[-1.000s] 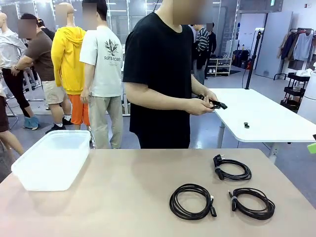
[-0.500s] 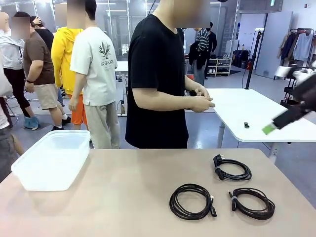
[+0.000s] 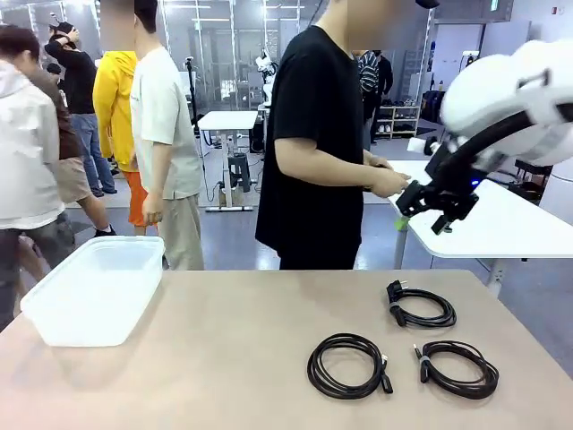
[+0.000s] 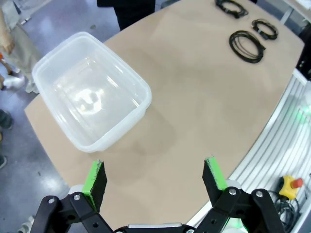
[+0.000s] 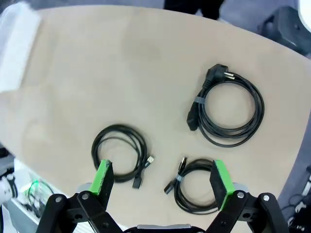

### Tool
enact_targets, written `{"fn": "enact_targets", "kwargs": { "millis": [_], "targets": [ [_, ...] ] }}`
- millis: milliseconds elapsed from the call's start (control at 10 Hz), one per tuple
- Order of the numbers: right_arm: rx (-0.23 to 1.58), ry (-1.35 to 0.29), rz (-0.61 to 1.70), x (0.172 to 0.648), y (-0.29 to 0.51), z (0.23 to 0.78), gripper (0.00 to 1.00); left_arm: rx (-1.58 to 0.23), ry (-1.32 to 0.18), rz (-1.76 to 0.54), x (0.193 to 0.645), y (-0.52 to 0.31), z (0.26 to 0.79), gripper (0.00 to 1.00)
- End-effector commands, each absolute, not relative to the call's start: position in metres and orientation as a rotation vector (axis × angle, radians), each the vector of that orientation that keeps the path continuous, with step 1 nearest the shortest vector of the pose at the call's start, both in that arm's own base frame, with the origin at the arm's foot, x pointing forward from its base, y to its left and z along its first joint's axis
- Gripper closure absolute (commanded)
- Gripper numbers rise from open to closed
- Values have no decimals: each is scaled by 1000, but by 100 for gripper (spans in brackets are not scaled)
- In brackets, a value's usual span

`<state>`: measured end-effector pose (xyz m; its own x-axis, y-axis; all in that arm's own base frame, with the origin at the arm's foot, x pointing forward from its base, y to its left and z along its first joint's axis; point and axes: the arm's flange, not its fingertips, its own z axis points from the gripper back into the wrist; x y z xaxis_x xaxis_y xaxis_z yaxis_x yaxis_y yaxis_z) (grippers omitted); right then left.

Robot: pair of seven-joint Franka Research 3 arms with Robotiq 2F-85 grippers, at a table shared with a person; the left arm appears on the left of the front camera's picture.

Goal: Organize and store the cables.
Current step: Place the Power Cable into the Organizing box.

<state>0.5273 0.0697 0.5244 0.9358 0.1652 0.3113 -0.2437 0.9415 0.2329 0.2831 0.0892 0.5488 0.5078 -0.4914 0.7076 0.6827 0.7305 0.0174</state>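
Nothing is stored yet: the three cables point(image 3: 313, 365) lie coiled toward the table's point(image 3: 224, 349) right edge, and the clear bin point(image 3: 81, 330) at its left edge is empty; the right pincer point(image 5: 162, 179) and the left pincer point(image 4: 154, 178) both hang released above the table, grasping nothing

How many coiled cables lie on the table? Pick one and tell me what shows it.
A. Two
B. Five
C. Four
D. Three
D: the cable with the wall plug, the middle cable and the right cable lie apart on the table.
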Motion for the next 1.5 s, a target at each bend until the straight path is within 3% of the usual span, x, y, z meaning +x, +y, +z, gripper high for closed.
{"fn": "enact_targets", "kwargs": {
  "millis": [0, 600, 1300, 1400],
  "targets": [
    [148, -246, 97, 560, 88, 497, 0, -274, -752, -727, 283, 90, 549, 0],
    [45, -199, 15, 588, 98, 359, 0, -274, -752, -727, 283, 90, 549, 0],
    [4, -163, 3, 608, 100, 311, 0, -274, -752, -727, 283, 90, 549, 0],
    [-6, -169, 7, 612, 99, 309, 6, -274, -752, -727, 283, 90, 549, 0]
  ]
}}
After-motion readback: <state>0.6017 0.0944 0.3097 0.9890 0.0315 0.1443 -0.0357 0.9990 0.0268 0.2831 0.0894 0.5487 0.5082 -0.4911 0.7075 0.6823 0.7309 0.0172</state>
